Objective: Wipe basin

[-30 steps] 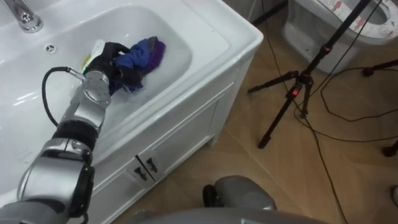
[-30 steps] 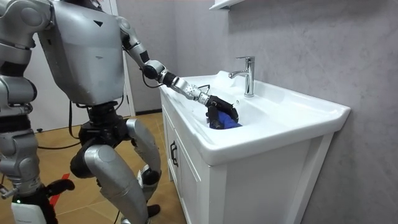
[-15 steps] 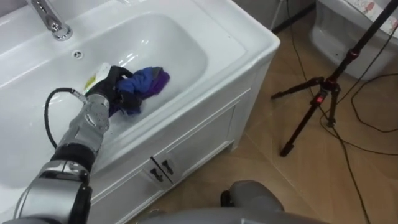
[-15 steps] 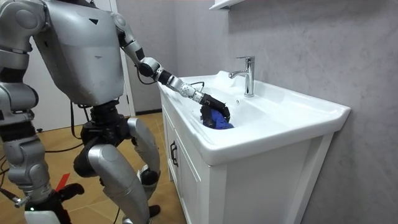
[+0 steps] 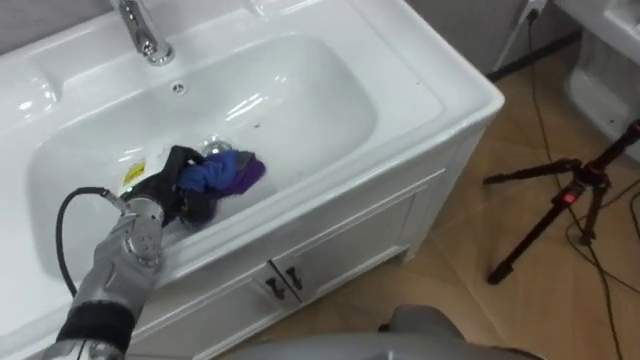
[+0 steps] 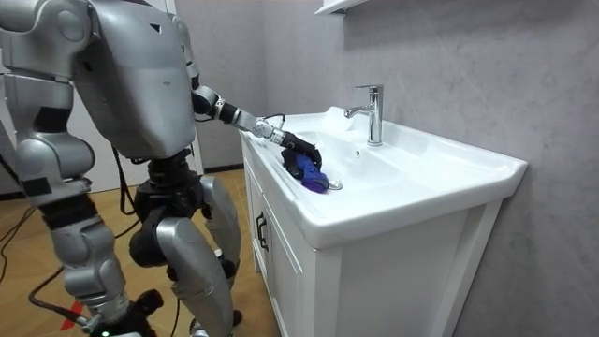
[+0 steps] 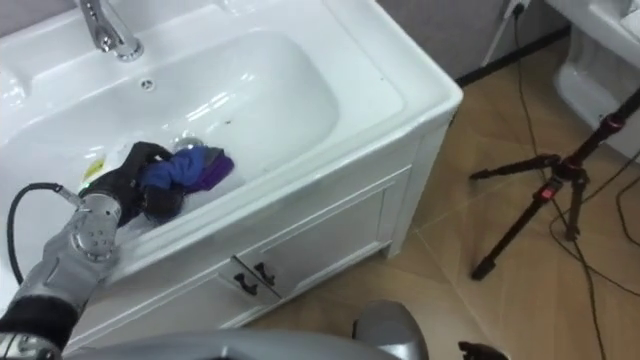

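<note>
A crumpled blue and purple cloth (image 5: pixel 228 174) lies low in the white basin (image 5: pixel 420 82), beside the metal drain (image 5: pixel 214 148). My left hand (image 5: pixel 172 186), black, comes in from the lower left and is shut on the cloth's left end, pressing it against the bowl's near wall. In the room view I stand at the cabinet's front and the same hand (image 6: pixel 298 150) reaches over the rim with the cloth (image 6: pixel 312 176) under it. My right arm (image 6: pixel 89 262) hangs at my side at the room view's left.
A chrome faucet (image 5: pixel 140 30) stands at the basin's back, with an overflow hole (image 5: pixel 178 88) below it. White cabinet doors (image 5: pixel 300 270) are under the basin. A black tripod (image 5: pixel 570 200) and cables stand on the brown floor to the right, near a white fixture (image 5: pixel 610 50).
My view has shifted, so the whole basin now shows. My left hand has dragged the cloth across the bowl towards me and my left, from the middle to the near wall by the drain.
</note>
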Robot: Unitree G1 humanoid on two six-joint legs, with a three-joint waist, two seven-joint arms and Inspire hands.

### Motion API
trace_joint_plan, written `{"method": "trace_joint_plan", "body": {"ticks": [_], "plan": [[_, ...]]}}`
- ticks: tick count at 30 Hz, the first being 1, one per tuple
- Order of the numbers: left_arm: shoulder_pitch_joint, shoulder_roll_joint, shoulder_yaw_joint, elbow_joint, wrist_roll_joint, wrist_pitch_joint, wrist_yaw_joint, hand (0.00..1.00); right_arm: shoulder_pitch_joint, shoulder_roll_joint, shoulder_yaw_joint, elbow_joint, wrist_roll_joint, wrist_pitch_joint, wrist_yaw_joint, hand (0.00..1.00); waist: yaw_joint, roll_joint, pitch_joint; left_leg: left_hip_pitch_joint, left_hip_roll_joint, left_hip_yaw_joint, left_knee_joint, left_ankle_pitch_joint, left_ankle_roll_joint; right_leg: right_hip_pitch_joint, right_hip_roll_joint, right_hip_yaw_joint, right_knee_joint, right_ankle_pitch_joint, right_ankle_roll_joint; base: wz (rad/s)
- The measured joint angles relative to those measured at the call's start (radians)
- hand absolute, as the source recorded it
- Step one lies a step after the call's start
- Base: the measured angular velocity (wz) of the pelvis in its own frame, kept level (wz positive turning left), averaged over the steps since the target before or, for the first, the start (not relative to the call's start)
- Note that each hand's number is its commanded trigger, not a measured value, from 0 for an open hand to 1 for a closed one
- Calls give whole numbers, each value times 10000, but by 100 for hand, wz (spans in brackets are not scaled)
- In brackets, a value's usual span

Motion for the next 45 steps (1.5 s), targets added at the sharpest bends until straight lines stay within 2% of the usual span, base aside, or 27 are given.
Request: {"method": "trace_joint_plan", "body": {"ticks": [3,4,8,11,14,17,20,23,29,35,38,39,41,45], "plan": [[414,2,-9,-969,110,291,-607,100,-61,-45,-29,-32,65,-8,-61,0,117,-14,9,56,-99,-84,-2,13,24,125,-144,-131,21,-119,56,15],[475,2,-13,-1268,272,341,-870,100,-52,-45,-36,-39,66,-7,-35,0,117,-43,27,54,-164,-261,-12,20,35,205,-216,-263,23,-184,93,29],[694,4,8,-2172,822,519,-1711,100,-46,-53,-236,-12,54,-9,-18,0,390,-62,58,86,-234,-375,-130,30,52,288,-251,-350,-40,-271,156,15],[906,6,64,-2642,828,721,-2057,100,-35,-77,-241,-16,59,-8,64,0,395,-35,70,105,-221,-529,-161,32,48,436,-248,-553,-166,-299,147,18],[1157,10,179,-3219,834,900,-2667,100,-24,-129,-252,-4,218,-11,48,0,446,96,161,231,-222,-725,-185,35,43,739,-281,-845,-329,-345,140,22],[1390,12,359,-3777,1060,1016,-3300,100,-61,-140,-534,23,226,-90,72,0,698,222,170,342,-272,-749,-378,72,-15,783,-352,-966,-297,-442,127,10],[1594,14,562,-4223,1510,1148,-3828,100,-77,-228,-638,82,224,-139,95,0,852,250,161,450,-294,-873,-468,114,-73,898,-341,-1003,-287,-535,108,7],[1742,18,736,-4563,1871,1289,-4162,100,-110,-356,-642,279,218,-263,128,0,918,267,163,597,-303,-1058,-631,152,-137,1050,-319,-1091,-324,-580,75,8],[1870,79,759,-5173,2490,1520,-4789,100,-217,-367,-657,354,177,-299,180,0,939,248,163,675,-386,-1411,-722,197,-182,1131,-326,-1113,-336,-674,71,3],[1733,450,767,-5477,2776,1605,-5610,100,-447,-364,-658,878,201,-362,181,0,936,153,189,703,-406,-1637,-700,197,-182,1235,-337,-1237,-357,-680,72,5],[1664,664,774,-5841,3061,1748,-6160,100,-559,-364,-692,1138,181,-371,192,0,926,163,173,704,-411,-1782,-647,197,-182,1302,-332,-1298,-363,-688,58,7],[1654,732,775,-5890,3079,1750,-6286,100,-550,-364,-717,1173,179,-377,189,0,920,110,212,709,-412,-1840,-637,197,-182,1342,-326,-1321,-386,-688,58,14],[1624,913,829,-6009,3149,1752,-6560,100,-493,-363,-836,1252,163,-386,202,0,914,249,154,721,-404,-1928,-583,196,-183,1475,-297,-1353,-491,-686,55,12],[1639,1119,1477,-6060,3177,1770,-7179,100,-419,-372,-1049,1531,162,-471,356,0,984,448,182,707,-406,-1957,-343,196,-182,1589,-308,-1364,-500,-689,57,2]]}}
